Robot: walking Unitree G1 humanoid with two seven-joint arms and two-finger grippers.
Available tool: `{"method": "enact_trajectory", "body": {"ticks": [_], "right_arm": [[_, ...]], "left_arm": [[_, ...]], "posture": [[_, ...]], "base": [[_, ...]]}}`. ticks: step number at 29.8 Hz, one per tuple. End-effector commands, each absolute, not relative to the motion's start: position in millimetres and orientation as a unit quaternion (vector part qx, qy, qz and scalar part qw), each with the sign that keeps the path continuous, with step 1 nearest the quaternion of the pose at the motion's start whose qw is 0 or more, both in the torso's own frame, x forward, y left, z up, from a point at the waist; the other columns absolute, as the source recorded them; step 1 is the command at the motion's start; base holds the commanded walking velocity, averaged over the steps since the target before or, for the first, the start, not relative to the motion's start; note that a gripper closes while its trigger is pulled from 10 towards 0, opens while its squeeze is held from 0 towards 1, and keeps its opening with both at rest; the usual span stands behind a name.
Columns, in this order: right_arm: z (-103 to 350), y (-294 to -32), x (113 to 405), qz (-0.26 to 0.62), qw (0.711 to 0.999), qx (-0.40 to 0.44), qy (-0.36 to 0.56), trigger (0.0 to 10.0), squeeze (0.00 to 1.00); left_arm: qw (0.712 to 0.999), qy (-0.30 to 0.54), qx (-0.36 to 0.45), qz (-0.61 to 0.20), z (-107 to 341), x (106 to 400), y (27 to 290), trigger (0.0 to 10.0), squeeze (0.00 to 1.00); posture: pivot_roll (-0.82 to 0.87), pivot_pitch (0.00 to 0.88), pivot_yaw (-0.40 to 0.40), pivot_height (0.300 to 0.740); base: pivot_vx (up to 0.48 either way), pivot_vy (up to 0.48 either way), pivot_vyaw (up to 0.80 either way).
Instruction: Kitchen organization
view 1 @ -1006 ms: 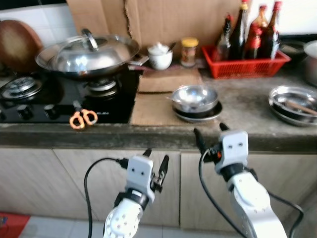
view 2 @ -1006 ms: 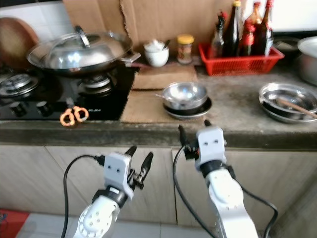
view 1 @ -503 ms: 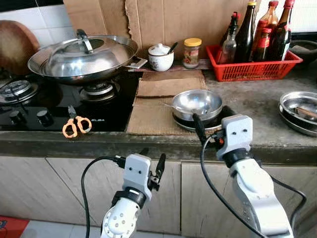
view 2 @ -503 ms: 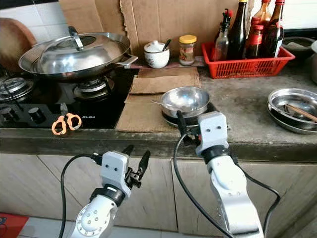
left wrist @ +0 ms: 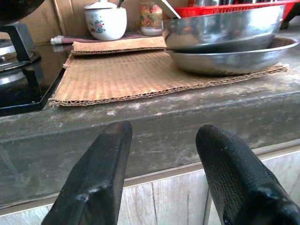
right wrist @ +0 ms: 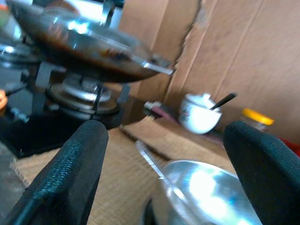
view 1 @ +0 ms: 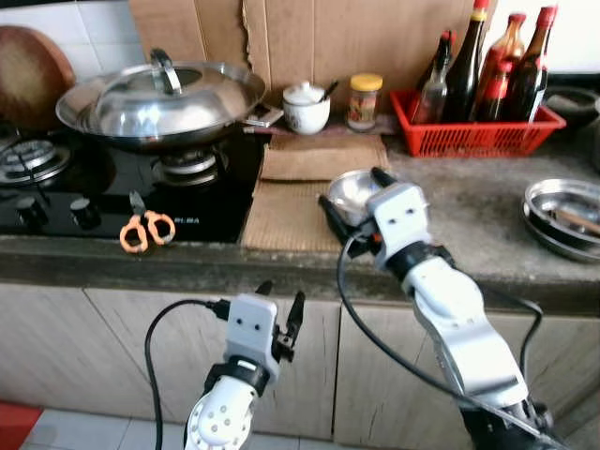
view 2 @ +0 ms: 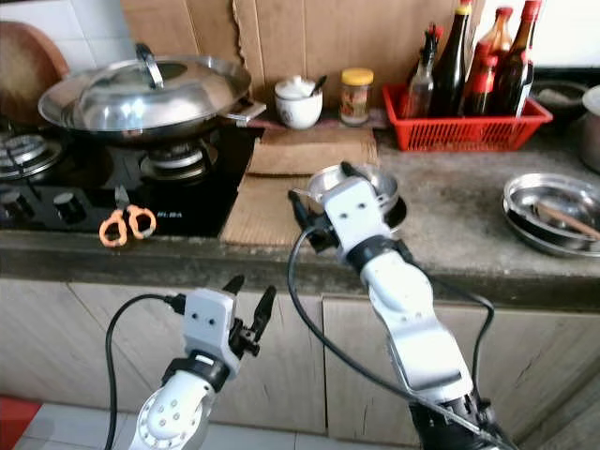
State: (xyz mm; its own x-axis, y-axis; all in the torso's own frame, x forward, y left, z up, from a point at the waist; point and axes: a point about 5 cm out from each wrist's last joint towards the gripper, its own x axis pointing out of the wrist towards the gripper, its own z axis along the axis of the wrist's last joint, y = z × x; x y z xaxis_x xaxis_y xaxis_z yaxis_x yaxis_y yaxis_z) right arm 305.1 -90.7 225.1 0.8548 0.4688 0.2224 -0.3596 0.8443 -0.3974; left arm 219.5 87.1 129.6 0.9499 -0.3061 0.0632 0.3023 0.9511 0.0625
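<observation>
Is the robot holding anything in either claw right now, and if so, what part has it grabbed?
Nothing is held. The right gripper is open above the steel bowl, fingers either side without touching. The left gripper is held open in front of the counter edge.

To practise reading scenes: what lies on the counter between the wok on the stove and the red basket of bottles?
In the left eye view, a white lidded pot and a yellow-capped jar stand between the wok and basket.

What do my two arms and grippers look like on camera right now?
Both arms are silver-white with rounded shells. The left gripper and right gripper each have a white boxy housing with two small dark dots, two long black textured fingers, and a looping black cable.
</observation>
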Motion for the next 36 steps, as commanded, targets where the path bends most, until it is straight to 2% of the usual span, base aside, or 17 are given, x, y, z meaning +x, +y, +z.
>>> {"method": "enact_trajectory", "body": {"ticks": [1,15,19,36], "right_arm": [[228,-86,310,0.226,0.944,-0.185,-0.15,10.0,0.0],[234,-65,332,0.239,0.933,-0.239,-0.126,10.0,0.0],[236,-59,339,0.223,0.921,-0.293,-0.129,10.0,0.0],[235,-57,355,0.191,0.916,-0.341,-0.085,10.0,0.0]], "left_arm": [[0.988,-0.046,0.028,-0.148,133,218,90,10.0,0.0],[0.988,-0.045,0.027,-0.145,134,218,88,10.0,0.0],[0.988,-0.048,0.034,-0.146,133,217,88,10.0,0.0],[0.988,-0.044,0.023,-0.148,133,215,85,10.0,0.0]], "posture": [[0.09,0.05,-0.002,0.74],[0.09,0.06,-0.012,0.74],[0.09,0.063,-0.014,0.74],[0.09,0.065,-0.027,0.74]], "base": [[0.0,0.0,0.0],[0.0,0.0,0.0],[0.0,0.0,0.0],[0.0,0.0,0.0]]}}
